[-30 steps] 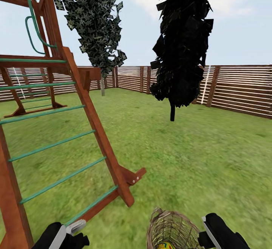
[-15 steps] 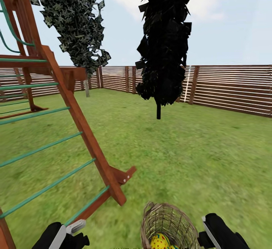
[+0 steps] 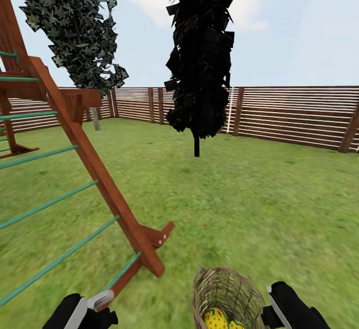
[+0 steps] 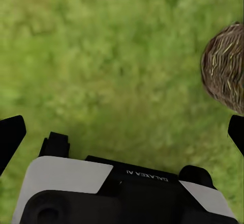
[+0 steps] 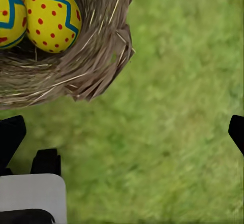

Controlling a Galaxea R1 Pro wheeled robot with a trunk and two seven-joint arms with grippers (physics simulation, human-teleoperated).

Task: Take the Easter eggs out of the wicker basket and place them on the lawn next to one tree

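The wicker basket [image 3: 228,294] stands on the lawn [image 3: 259,194] at the bottom of the head view, between my two forearms. Three yellow Easter eggs [image 3: 216,318] with red dots and blue zigzag bands show inside it. The right wrist view gives them close up, one egg [image 5: 52,18] beside another [image 5: 9,10], in the basket [image 5: 96,61]. My right gripper [image 5: 122,132] hangs open over grass just beside the basket's rim. My left gripper [image 4: 122,132] is open over bare grass, with the basket [image 4: 226,66] off to one side. The trees are in view.
A wooden climbing frame [image 3: 94,169] with green rungs slants down to the grass just left of the basket. Two narrow dark columnar evergreens [image 3: 199,60] [image 3: 75,25] stand farther off. A slatted wooden fence [image 3: 294,114] closes the garden. Open grass lies ahead and right.
The whole head view has slid left, so the camera has turned right. More of the basket's inside and its eggs now shows. Both arms hold the same place in the picture.
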